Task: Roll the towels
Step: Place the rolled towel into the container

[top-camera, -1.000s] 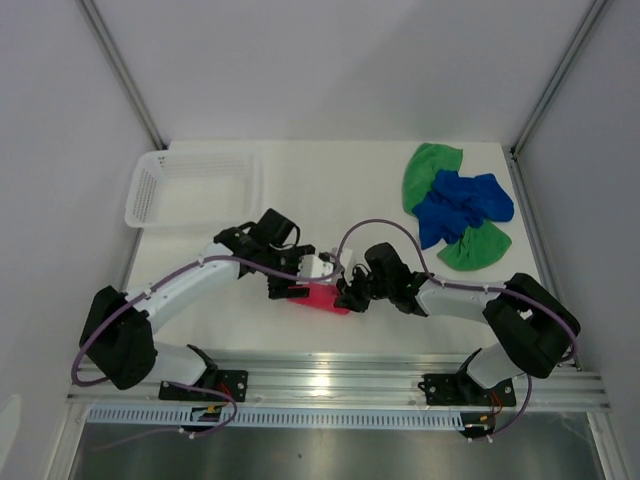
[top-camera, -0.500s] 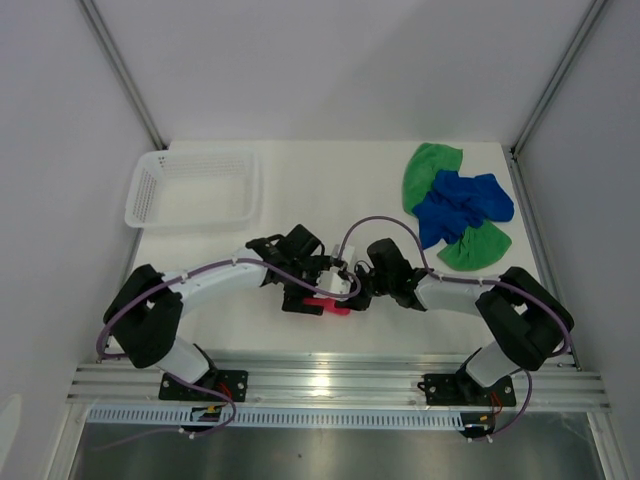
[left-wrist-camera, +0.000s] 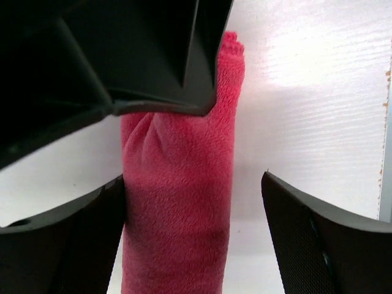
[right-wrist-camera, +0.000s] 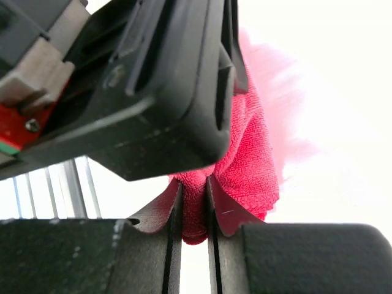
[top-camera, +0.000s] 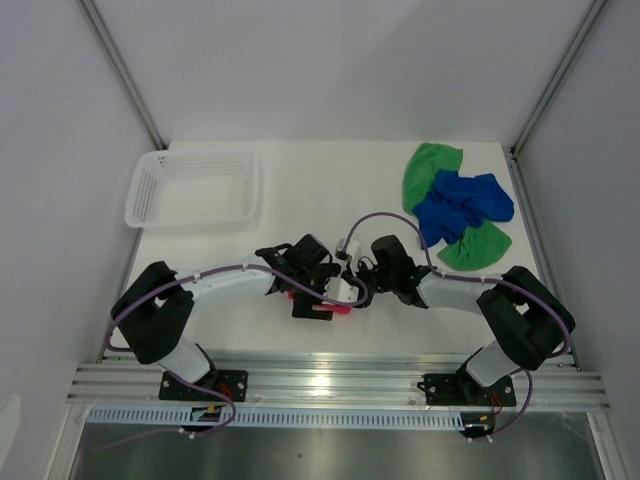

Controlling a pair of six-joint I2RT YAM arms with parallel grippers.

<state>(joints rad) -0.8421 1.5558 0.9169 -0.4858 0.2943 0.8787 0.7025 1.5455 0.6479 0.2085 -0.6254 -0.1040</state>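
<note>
The pink-red towel (left-wrist-camera: 177,202) lies as a roll on the white table near the front middle. My left gripper (left-wrist-camera: 193,245) stands open astride it: one finger touches the roll's left side and the other finger (left-wrist-camera: 318,239) is apart from it. My right gripper (right-wrist-camera: 193,208) is shut on a fold at the roll's end (right-wrist-camera: 251,159). From above, only slivers of the pink-red towel (top-camera: 341,309) show under the left gripper (top-camera: 325,298) and right gripper (top-camera: 357,287). The blue towel (top-camera: 462,205) lies crumpled on the green towel (top-camera: 430,168) at the back right.
A white mesh basket (top-camera: 150,190) stands at the back left. The metal rail (top-camera: 340,378) with both arm bases runs along the near edge. Slanted frame posts rise at the two back corners.
My left gripper has come down and to the right onto the pink-red roll and opened wider. It now covers most of the roll from above. The right gripper has kept its hold.
</note>
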